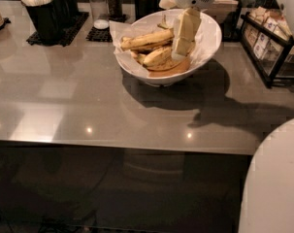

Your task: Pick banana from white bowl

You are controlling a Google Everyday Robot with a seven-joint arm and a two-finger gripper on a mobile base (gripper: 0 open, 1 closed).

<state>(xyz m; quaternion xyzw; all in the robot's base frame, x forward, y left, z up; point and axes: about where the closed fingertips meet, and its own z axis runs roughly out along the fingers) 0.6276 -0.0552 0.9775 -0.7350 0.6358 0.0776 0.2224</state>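
Hanging inside the white bowl (pixel 162 76), the pincer (pixel 181 50) sits just beside the banana (pixel 145 39), wide open.

No legible text or labels

One gripper (pixel 183 43) over one bowl (pixel 212 37), four bananas (pixel 146 39)

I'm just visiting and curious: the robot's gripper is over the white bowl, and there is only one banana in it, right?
Not quite. The camera view shows the gripper over the white bowl, as you say, but the bowl holds several bananas, not one. The topmost banana lies across the pile.
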